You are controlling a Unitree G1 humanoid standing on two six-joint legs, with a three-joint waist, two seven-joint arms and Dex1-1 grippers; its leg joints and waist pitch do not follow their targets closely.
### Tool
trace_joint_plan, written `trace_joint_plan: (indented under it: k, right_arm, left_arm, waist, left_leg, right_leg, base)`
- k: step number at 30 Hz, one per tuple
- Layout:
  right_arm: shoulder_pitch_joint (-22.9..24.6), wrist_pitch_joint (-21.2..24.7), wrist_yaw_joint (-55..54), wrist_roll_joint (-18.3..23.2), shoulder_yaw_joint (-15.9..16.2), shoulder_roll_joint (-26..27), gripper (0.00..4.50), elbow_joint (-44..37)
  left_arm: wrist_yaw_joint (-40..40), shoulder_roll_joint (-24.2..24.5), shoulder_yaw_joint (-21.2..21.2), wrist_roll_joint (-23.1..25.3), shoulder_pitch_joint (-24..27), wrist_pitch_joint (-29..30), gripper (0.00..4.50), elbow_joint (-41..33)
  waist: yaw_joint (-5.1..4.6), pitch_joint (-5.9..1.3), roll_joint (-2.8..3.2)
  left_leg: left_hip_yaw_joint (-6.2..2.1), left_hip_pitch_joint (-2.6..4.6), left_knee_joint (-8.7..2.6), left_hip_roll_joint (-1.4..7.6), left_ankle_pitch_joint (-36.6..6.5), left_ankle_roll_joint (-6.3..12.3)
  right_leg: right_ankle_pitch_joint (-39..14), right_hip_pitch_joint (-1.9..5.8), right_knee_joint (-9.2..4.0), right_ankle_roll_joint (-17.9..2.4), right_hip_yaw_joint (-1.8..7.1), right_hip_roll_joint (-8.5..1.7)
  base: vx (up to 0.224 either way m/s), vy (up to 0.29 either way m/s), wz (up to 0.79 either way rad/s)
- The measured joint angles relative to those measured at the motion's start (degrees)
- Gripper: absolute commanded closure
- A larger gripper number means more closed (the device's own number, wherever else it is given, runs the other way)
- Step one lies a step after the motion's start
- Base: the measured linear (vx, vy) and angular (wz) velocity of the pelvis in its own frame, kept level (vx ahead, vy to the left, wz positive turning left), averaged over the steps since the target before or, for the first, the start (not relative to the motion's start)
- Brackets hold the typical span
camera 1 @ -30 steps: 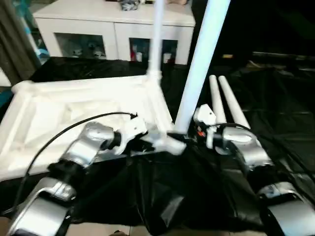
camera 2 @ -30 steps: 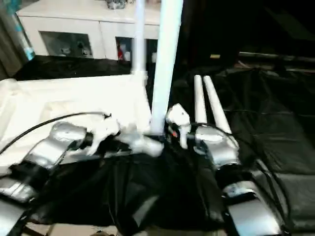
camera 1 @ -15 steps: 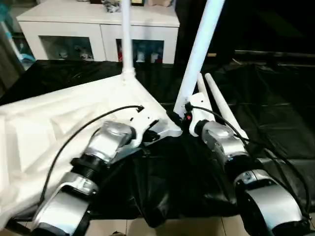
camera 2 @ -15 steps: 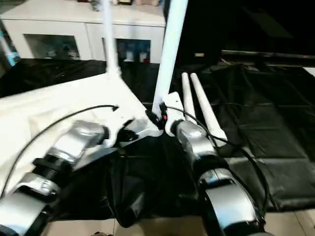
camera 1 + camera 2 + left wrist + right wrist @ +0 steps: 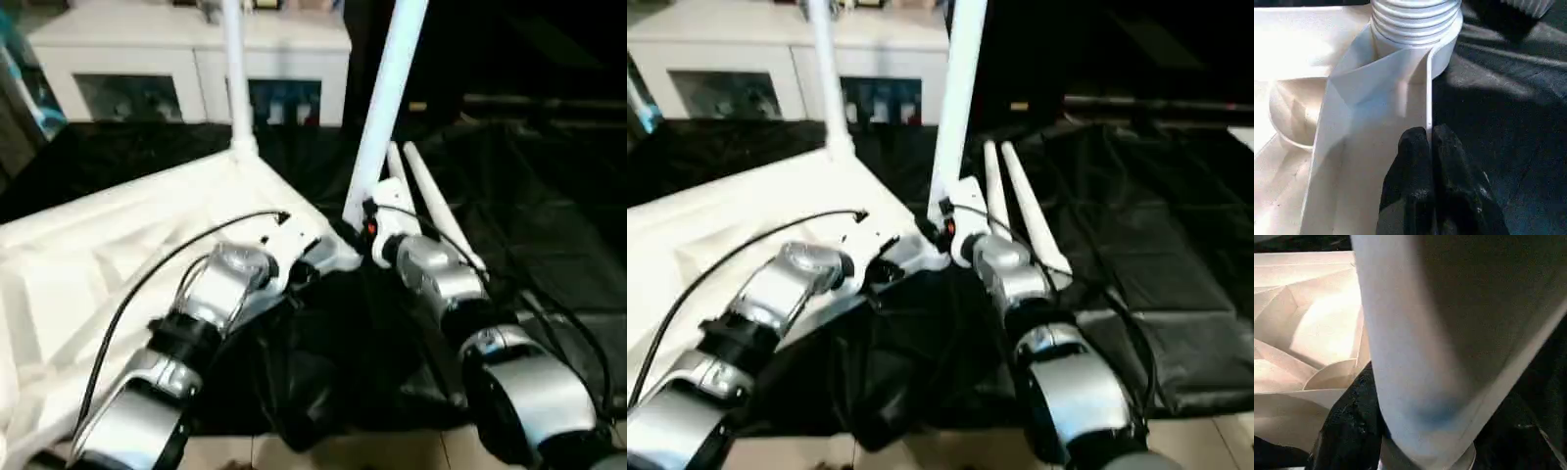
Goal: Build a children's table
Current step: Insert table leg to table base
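We see the tabletop (image 5: pixel 118 245) lying underside up on a black sheet (image 5: pixel 549 225), its ribs showing, filling the head view from about nine o'clock toward the centre. One leg (image 5: pixel 233 69) stands upright in the far corner socket, toward twelve o'clock. A second leg (image 5: pixel 387 98) is held, tilted slightly, just off the near corner at the centre of the view. Our right gripper (image 5: pixel 364 220) is clamped round this leg's base, its fingers (image 5: pixel 1347 426) spread to the tube's width. Our left gripper (image 5: pixel 1427 147) has its fingers pressed together, pinching the thin edge of the tabletop rim just beside the near corner's ribbed socket (image 5: pixel 1415 19). Two more legs (image 5: pixel 431 196) lie side by side on the sheet, at about two o'clock from the near corner. White cabinets (image 5: pixel 186 69) with glass fronts stand beyond the sheet at eleven o'clock.
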Motion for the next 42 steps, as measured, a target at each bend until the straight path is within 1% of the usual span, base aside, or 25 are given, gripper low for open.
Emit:
trace_joint_plan:
  k: [2,3,7,11,12,13,15,17,20,22,23,24,25,26,27,29,30,32,34,35,36,38,39,40,42]
  right_arm:
    - [-0.1,0.0,0.44,-0.33,0.01,-0.12,2.57,0.11]
    - [-0.18,0.0,0.54,-0.42,0.01,-0.16,2.57,0.24]
    - [-0.58,0.0,1.06,-0.59,0.01,-0.21,2.57,0.54]
    - [-0.94,0.03,2.47,-1.17,-0.08,-0.32,2.57,0.68]
    - [-1.01,0.03,2.95,-1.2,-0.15,-0.39,2.22,0.71]
    - [-1.05,0.03,3.27,-1.2,-0.21,-0.46,2.22,0.71]
    - [-1.11,0.2,4.33,-1.18,-0.33,-0.55,1.87,0.85]
    - [-0.91,0.19,5.34,-1.04,-0.61,-0.58,1.79,0.94]
    - [-0.92,0.16,7.16,-0.89,-0.8,-0.77,1.44,0.93]
    - [-0.37,0.18,8.1,-0.76,-1.2,-0.99,1.31,1.52]
    - [0.18,0.34,8.62,-0.54,-1.3,-1.14,1.31,2.1]
    - [0.76,-0.09,9.64,-0.03,-1.98,-1.25,1.16,2.1]
    - [0.75,-0.14,10.5,0.09,-2.2,-1.53,1.02,1.99]
    - [0.76,-0.23,11.58,0.07,-2.19,-2.03,1.02,1.76]
    - [0.86,-0.44,13.13,0.07,-2.17,-2.56,0.85,1.46]
    - [1.21,-0.62,15.09,0.08,-2.15,-3.11,0.78,0.85]
    - [1.46,-0.7,16.31,0.08,-2.11,-3.38,0.64,0.2]
    - [1.95,-1.17,19.06,0.13,-1.97,-4.23,0.45,-0.81]
    - [2.1,-1.32,20.94,0.28,-1.81,-4.74,0.4,-1.23]
    - [2.39,-1.38,22.54,0.34,-1.64,-5.17,0.4,-2.18]
    - [2.82,-1.38,24.8,0.35,-1.32,-6.01,0.4,-3.06]
    - [4.03,-1.24,27.5,0.35,-0.93,-7.17,0.4,-4.07]
    - [4.56,-1.04,28.93,0.36,-0.52,-7.44,0.4,-4.63]
    - [5.06,-0.87,30.14,0.43,-0.43,-7.65,0.4,-5.52]
    - [6.43,-0.29,33.43,0.64,0.16,-9.26,0.4,-7.86]
  left_arm:
    - [-0.08,0.06,0.0,-0.28,0.16,0.0,4.5,-0.12]
    - [-0.22,0.16,0.0,-0.32,0.2,0.0,4.5,-0.12]
    - [-0.65,0.57,0.0,-0.41,0.24,0.0,4.5,-0.47]
    - [-1.48,1.5,0.0,-0.89,0.77,-0.14,4.5,-1.37]
    - [-1.9,1.74,-0.01,-0.88,0.91,-0.47,4.5,-1.52]
    - [-2.27,2.0,-0.01,-0.9,1.06,-0.91,4.5,-1.58]
    - [-3.22,2.71,-0.01,-0.91,1.58,-1.71,4.5,-2.22]
    - [-4.02,3.35,-0.04,-0.93,2.18,-2.22,4.5,-3.03]
    - [-5.25,4.52,-0.39,-0.95,2.54,-3.14,4.5,-3.74]
    - [-5.9,4.94,-0.44,-1.25,2.58,-3.69,4.5,-4.46]
    - [-6.29,5.1,-0.45,-1.41,2.59,-3.87,4.5,-4.78]
    - [-6.83,5.44,-0.5,-1.59,2.69,-4.15,4.5,-5.09]
    - [-7.05,5.62,-0.51,-1.76,2.69,-4.35,4.5,-5.48]
    - [-7.17,5.66,-0.51,-1.78,2.7,-4.58,4.5,-5.71]
    - [-7.49,5.89,-0.51,-1.79,2.9,-5.41,4.5,-5.98]
    - [-8.02,6.16,-0.49,-1.89,3.12,-6.32,4.5,-6.19]
    - [-8.52,6.5,-0.49,-2.03,3.14,-6.78,4.5,-6.34]
    - [-9.68,7.44,-0.46,-2.68,3.67,-7.63,4.5,-7.06]
    - [-10.46,8.03,-0.31,-3.02,3.88,-8.27,4.5,-7.51]
    - [-11.28,8.64,-0.24,-3.11,4.22,-9.39,4.5,-7.92]
    - [-12.42,9.47,-0.17,-3.55,4.75,-10.79,4.5,-8.54]
    - [-14.27,10.19,-0.1,-4.39,5.29,-12.21,4.5,-8.99]
    - [-15.17,10.6,-0.02,-4.93,5.63,-12.86,4.5,-9.27]
    - [-15.96,11.02,-0.01,-5.2,5.82,-13.39,4.5,-9.45]
    - [-17.39,11.39,-0.01,-5.37,6.47,-15.07,4.5,-9.56]
  waist:
    - [-0.14,0.06,-0.15]
    - [-0.15,0.08,-0.12]
    - [-0.13,0.14,-0.06]
    - [-0.46,0.21,0.06]
    - [-0.56,0.22,0.07]
    - [-0.6,0.23,0.08]
    - [-0.64,0.25,0.11]
    - [-0.64,0.27,0.16]
    - [-0.68,0.25,0.12]
    - [-0.39,0.24,0.1]
    - [-0.17,0.23,0.08]
    - [0.07,0.24,0.01]
    - [0.24,0.21,-0.05]
    - [0.35,0.19,-0.14]
    - [0.4,0.24,-0.26]
    - [0.56,0.21,-0.31]
    - [0.61,0.2,-0.31]
    - [0.7,0.2,-0.31]
    - [0.93,0.18,-0.34]
    - [1.06,0.13,-0.43]
    - [1.39,0.12,-0.44]
    - [2.14,0.1,-0.48]
    - [2.35,0.11,-0.48]
    - [2.48,0.11,-0.48]
    - [2.9,0.11,-0.48]
  left_leg:
    - [0.38,0.38,-0.05,-0.28,-0.02,-0.02]
    - [0.45,0.51,-0.05,-0.3,-0.02,-0.03]
    - [0.29,0.4,-0.04,-0.22,-0.02,-0.03]
    - [0.31,0.38,-0.06,-0.22,-0.02,-0.03]
    - [0.31,0.38,-0.06,-0.23,-0.02,-0.03]
    - [0.31,0.38,-0.08,-0.23,-0.02,-0.03]
    - [0.31,0.38,-0.14,-0.23,-0.02,-0.03]
    - [0.34,0.38,-0.18,-0.23,-0.02,-0.03]
    - [0.52,0.35,-0.12,-0.25,-0.02,-0.03]
    - [0.93,0.19,-0.14,-0.3,-0.01,-0.03]
    - [1.13,-0.05,-0.06,-0.32,0.02,-0.05]
    - [1.41,-0.37,0.19,-0.32,0.14,-0.12]
    - [1.51,-0.55,0.48,-0.32,0.52,-0.08]
    - [1.67,-0.61,0.67,-0.32,1.18,-0.2]
    - [1.84,-0.7,0.95,-0.29,1.21,-0.26]
    - [2.09,-0.71,0.69,-0.18,1.21,-0.26]
    - [2.16,-0.74,0.61,-0.1,1.21,-0.26]
    - [2.23,-0.79,0.62,0.04,1.22,-0.26]
    - [2.31,-0.98,0.75,0.19,1.28,-0.17]
    - [2.38,-1.16,0.82,0.19,1.36,0.0]
    - [2.37,-1.56,0.95,0.32,1.35,0.05]
    - [2.38,-1.99,1.23,0.49,1.3,0.14]
    - [2.39,-2.29,1.57,0.53,1.23,0.26]
    - [2.38,-2.54,1.84,0.59,1.2,0.31]
    - [2.38,-2.67,2.16,0.69,1.21,0.32]
  right_leg:
    - [0.01,-0.16,0.41,-0.02,0.85,0.01]
    - [0.0,-0.16,0.46,-0.01,0.86,-0.04]
    - [-0.01,-0.08,0.18,0.01,0.07,-0.28]
    - [-0.01,-0.05,0.09,0.01,0.05,-0.31]
    - [-0.01,-0.07,0.09,0.01,0.07,-0.31]
    - [-0.01,-0.09,0.1,0.01,0.07,-0.31]
    - [-0.01,-0.13,0.1,0.01,0.07,-0.31]
    - [-0.01,-0.14,0.15,0.0,0.13,-0.31]
    - [0.01,-0.4,0.51,-0.04,0.5,-0.3]
    - [0.17,-0.79,0.82,-0.28,1.03,-0.29]
    - [0.49,-1.09,0.99,-0.72,1.29,-0.29]
    - [1.23,-1.51,1.38,-1.53,1.67,-0.29]
    - [1.93,-1.79,1.83,-1.64,2.03,-0.29]
    - [2.7,-2.08,2.29,-1.62,2.47,-0.28]
    - [2.87,-2.29,2.8,-1.36,2.91,-0.25]
    - [2.85,-2.38,2.8,-1.31,3.06,-0.17]
    - [2.87,-2.43,2.84,-1.32,3.07,-0.12]
    - [2.69,-2.51,3.0,-1.04,3.08,-0.06]
    - [2.4,-2.73,3.31,-0.81,3.12,0.04]
    - [2.23,-3.04,3.6,-0.98,3.21,0.04]
    - [2.2,-3.39,3.69,-0.99,3.27,0.17]
    - [2.19,-3.84,3.93,-1.0,3.28,0.3]
    - [2.11,-4.3,4.41,-1.12,3.4,0.3]
    - [2.08,-4.54,4.66,-1.17,3.43,0.3]
    - [2.08,-4.62,4.82,-1.16,3.45,0.34]
  base:
    - [0.0,0.0,0.0]
    - [0.0,0.0,0.0]
    - [0.0,0.0,0.0]
    - [0.0,0.0,0.0]
    - [0.0,0.0,0.0]
    - [0.0,0.0,0.0]
    - [0.0,0.0,0.0]
    - [0.0,0.0,0.0]
    - [0.0,0.0,0.0]
    - [0.0,0.0,0.0]
    - [0.0,0.0,0.0]
    - [0.0,0.0,0.0]
    - [0.0,0.0,0.0]
    - [0.0,0.0,0.0]
    - [0.0,0.0,0.0]
    - [0.052,-0.023,0.09]
    - [0.064,-0.021,0.05]
    - [0.065,-0.017,0.02]
    - [0.058,-0.012,0.0]
    - [0.065,-0.019,0.0]
    - [0.0,0.0,0.0]
    - [0.0,0.0,0.0]
    - [0.0,0.0,0.0]
    - [0.0,0.0,0.0]
    - [0.0,0.0,0.0]
